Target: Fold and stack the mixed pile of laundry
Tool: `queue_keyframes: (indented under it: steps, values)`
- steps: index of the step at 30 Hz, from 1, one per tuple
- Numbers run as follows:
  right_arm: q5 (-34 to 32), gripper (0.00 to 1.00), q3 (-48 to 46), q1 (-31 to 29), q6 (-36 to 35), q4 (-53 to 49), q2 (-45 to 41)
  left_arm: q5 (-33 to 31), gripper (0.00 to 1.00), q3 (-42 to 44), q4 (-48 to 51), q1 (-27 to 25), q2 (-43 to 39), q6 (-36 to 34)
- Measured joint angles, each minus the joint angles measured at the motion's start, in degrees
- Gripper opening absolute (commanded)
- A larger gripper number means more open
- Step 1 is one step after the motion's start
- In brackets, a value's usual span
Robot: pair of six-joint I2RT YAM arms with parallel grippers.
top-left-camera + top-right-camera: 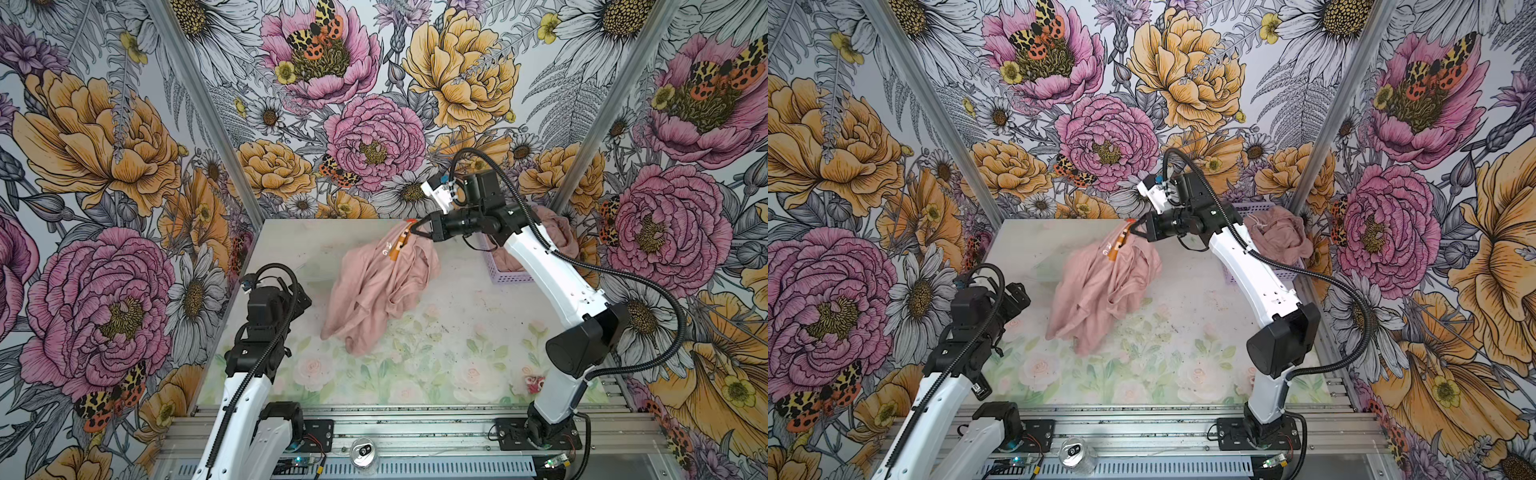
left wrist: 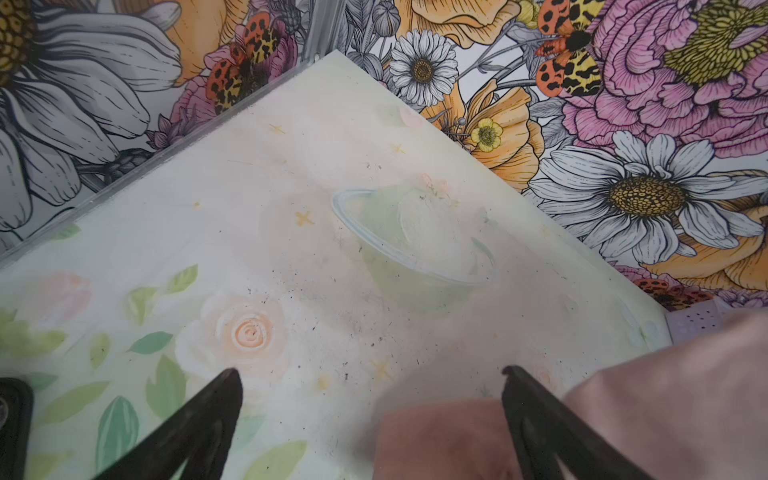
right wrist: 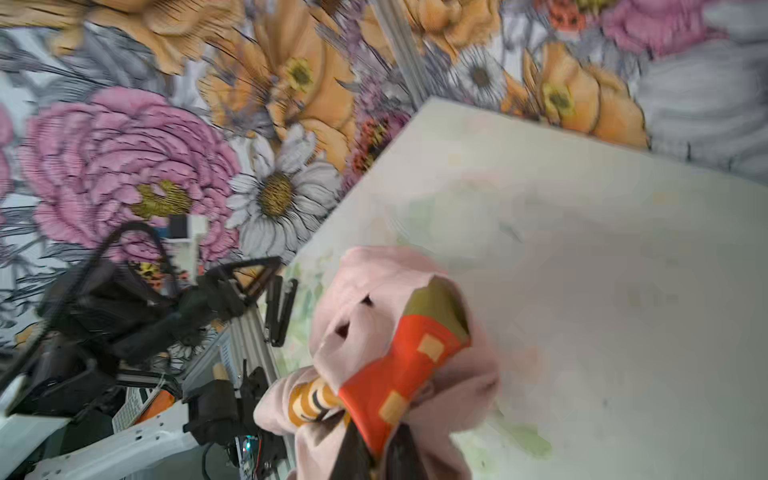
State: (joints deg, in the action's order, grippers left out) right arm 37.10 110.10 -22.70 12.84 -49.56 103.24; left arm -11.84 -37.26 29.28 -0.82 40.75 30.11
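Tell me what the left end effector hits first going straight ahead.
Likely the bare tabletop; the pink garment lies beside that path. Depth is uncertain.

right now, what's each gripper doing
left gripper: open, holding nothing
right gripper: closed on the pink T-shirt, lifting one end

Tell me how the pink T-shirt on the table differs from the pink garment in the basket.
The T-shirt sprawls on the table, one end raised in the right gripper; the garment sits bunched in the basket. The T-shirt shows an orange print; the garment looks plain. Both are pink.
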Motion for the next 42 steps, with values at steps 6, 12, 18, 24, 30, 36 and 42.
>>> queue_keyframes:
  steps: [6, 12, 18, 24, 30, 36, 42]
  values:
    - [-19.89, 0.63, -11.52, 5.70, 1.73, -1.16, 0.00, 0.09, 0.99, 0.00, 1.22, -0.59, 2.60, 0.02]
    - [-27.58, 0.64, -20.13, -1.14, 2.84, -0.42, -3.85, 1.25, 0.99, 1.49, 1.31, -4.90, 5.27, 0.07]
    - [-26.53, 0.66, -28.70, -13.66, 7.87, 3.48, -4.42, 2.78, 0.99, 4.48, 0.00, -7.19, 7.48, 1.20]
    - [-26.60, 0.71, -29.66, -22.18, 11.21, 6.82, 2.05, 3.85, 0.99, 5.92, -2.08, -7.69, 9.79, 2.58]
    - [-28.98, 0.67, -29.16, -24.74, 13.07, 8.22, 8.87, 4.22, 0.99, 5.92, -2.99, -7.96, 10.51, 2.62]
    - [-33.59, 0.14, -28.57, -24.68, 14.23, 8.26, 10.78, 4.26, 0.99, 6.10, -3.87, -7.96, 10.47, 2.82]
    - [-36.00, 0.00, -28.50, -23.32, 14.60, 8.37, 6.86, 5.11, 0.99, 6.95, -4.28, -8.13, 10.51, 2.82]
